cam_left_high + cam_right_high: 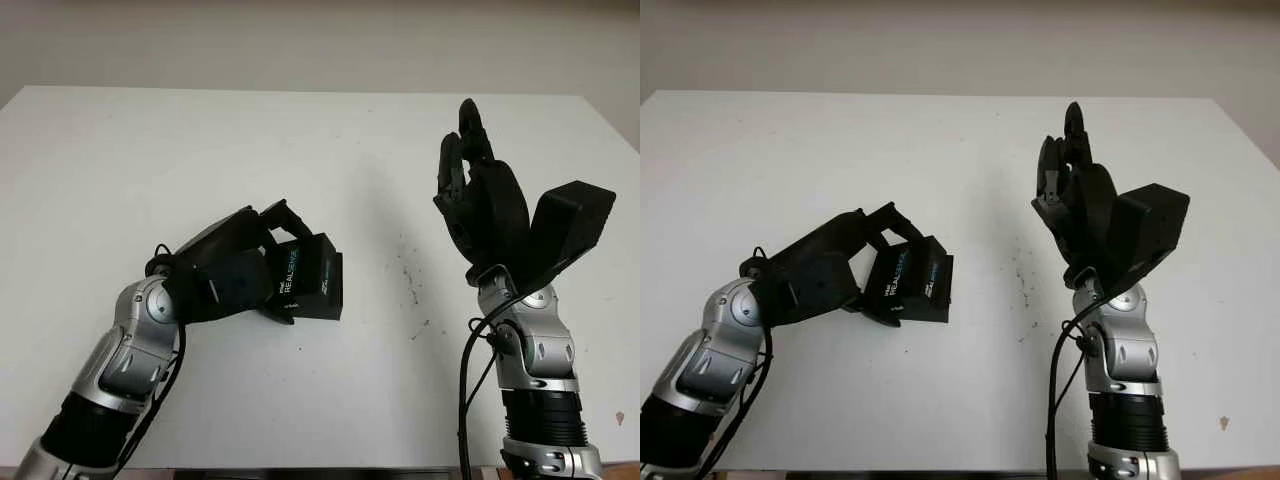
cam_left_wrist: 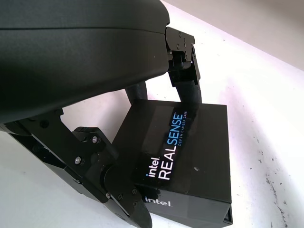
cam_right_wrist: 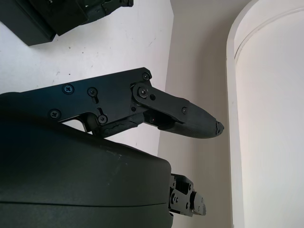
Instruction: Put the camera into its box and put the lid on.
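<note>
The left hand's fingers curl over the far edge of the black box, while another finger presses its near side, so the box is pinched between them. The lid is on the box; its top carries the white and blue "intel REALSENSE" print, and the box is tilted, its top turned toward the head camera. In the head views the left hand sits left of centre, lower middle of the frame, with the box just to its right, its lower edge on or very near the white table. The silver and black forearm runs down to the lower left corner.

The right hand is raised in the right half of the frame, well apart from the box, holding nothing, fingers stretched upward and uncurled. The right wrist view shows one straight finger against the table and the pale wall. Small dark specks mark the table between the hands.
</note>
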Robot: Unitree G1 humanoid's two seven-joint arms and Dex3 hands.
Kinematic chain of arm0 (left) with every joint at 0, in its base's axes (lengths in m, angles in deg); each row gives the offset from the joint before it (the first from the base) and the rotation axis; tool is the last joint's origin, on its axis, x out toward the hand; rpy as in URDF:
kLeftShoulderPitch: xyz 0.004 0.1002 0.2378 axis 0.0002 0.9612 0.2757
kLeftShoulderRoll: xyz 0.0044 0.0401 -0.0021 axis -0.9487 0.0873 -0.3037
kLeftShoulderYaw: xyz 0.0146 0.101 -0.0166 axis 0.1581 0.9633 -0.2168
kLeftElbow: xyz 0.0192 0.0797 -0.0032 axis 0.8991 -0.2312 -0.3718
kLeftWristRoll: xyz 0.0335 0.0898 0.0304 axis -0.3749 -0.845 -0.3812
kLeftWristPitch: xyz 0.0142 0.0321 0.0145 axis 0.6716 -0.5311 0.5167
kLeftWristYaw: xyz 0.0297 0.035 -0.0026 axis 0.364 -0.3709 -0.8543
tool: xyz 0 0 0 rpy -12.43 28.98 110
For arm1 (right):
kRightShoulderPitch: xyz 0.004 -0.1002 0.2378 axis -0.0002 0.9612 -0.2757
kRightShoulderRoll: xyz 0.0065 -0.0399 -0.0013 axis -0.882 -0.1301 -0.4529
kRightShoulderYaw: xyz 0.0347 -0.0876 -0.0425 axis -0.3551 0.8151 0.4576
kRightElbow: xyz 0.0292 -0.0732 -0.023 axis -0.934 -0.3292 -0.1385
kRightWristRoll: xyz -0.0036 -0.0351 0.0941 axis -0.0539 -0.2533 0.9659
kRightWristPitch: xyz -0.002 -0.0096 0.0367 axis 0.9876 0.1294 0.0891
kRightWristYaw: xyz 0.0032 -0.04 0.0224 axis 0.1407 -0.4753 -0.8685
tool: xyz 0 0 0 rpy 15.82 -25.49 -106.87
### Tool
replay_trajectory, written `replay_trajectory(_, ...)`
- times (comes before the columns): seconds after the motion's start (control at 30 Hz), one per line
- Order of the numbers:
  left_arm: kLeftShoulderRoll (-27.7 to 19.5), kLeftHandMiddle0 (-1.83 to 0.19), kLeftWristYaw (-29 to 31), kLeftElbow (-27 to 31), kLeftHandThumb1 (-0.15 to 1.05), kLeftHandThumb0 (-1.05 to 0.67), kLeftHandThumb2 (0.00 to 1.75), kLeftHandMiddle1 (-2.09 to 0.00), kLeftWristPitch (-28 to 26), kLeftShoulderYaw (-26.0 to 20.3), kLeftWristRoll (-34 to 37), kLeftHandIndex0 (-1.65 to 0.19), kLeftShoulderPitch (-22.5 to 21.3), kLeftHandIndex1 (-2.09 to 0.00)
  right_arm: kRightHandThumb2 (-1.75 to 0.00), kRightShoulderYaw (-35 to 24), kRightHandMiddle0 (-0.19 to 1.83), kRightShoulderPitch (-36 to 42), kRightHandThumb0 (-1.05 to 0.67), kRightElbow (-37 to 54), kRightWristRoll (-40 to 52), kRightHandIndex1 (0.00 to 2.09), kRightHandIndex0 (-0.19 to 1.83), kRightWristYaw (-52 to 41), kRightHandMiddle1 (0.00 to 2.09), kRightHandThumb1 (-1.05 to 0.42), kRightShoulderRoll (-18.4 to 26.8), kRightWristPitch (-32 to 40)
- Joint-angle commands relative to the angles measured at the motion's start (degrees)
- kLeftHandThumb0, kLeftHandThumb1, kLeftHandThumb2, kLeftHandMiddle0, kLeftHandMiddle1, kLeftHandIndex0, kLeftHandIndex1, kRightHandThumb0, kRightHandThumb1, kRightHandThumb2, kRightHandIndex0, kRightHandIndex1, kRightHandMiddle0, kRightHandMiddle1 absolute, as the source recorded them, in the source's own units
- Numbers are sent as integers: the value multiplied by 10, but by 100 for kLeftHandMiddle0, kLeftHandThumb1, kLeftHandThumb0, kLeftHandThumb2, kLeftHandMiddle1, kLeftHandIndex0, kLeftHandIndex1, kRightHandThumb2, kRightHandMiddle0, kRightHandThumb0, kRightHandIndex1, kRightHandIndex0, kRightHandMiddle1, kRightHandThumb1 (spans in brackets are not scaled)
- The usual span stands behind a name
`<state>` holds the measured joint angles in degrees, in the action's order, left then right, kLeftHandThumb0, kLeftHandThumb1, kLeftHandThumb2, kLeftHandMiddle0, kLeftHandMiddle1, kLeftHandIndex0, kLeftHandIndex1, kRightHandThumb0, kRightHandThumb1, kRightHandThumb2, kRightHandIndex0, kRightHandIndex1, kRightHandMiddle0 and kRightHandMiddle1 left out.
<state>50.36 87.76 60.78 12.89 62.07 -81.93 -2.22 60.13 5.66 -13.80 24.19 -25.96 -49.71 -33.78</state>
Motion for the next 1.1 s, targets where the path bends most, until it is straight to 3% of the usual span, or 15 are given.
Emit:
replay_trajectory(0.0, 8, -53, 4, 8, 98, -16, 5, -177, -3, 9, 0, -24, -20, -161, -67, -1, -16, 1, -56, 2, 1, 3, -18, 2, 3, -105, -2, -5)
replay_trajectory(0.3, 5, -55, 31, 21, 98, -15, 5, -183, -27, 12, 3, -25, -38, -163, -69, 2, -17, 4, -55, -1, -1, 2, -19, -3, 2, -105, -2, -9)
replay_trajectory(1.07, -23, -51, 97, 55, 97, -13, 5, -174, -88, 10, 4, -28, -71, -158, -63, 5, -13, 6, -56, -6, 0, 5, -16, 12, 5, -105, -19, -2)
